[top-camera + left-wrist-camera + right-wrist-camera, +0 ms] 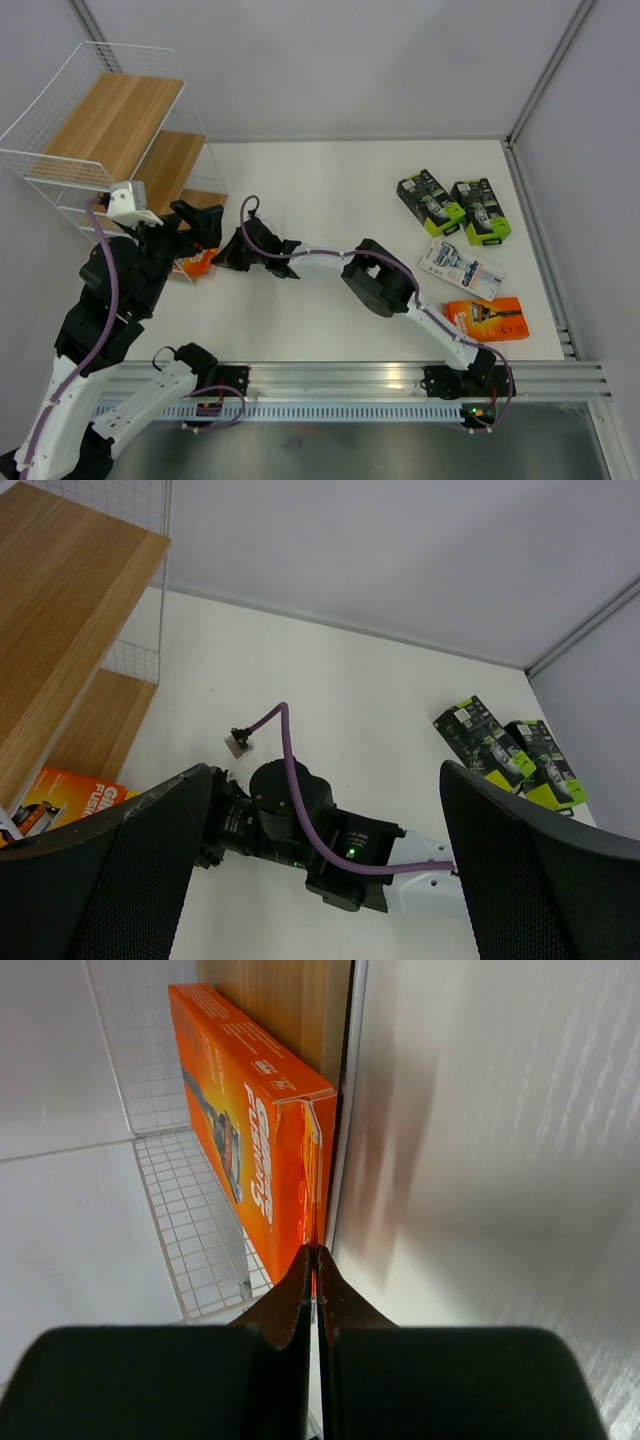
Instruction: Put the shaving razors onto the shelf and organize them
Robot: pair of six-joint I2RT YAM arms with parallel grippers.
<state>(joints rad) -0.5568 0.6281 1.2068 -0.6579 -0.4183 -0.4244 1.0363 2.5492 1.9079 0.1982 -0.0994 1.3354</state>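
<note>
Though half hidden, orange box (pixel 197 264).

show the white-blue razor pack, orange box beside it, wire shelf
flat white-blue razor pack (pixel 461 267): top view, front face
orange box beside it (pixel 485 318): top view, top face
white wire shelf (pixel 115 120): top view, wooden top board

orange box (pixel 197 264) half hidden, shelf (pixel 60 630) cropped

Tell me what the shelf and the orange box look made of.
The shelf: boards look like light wood or laminate, matte, grain lines showing; the frame seems white-coated metal wire, thin grid. The orange box: likely printed cardboard, slight sheen, folded end flap visible.
</note>
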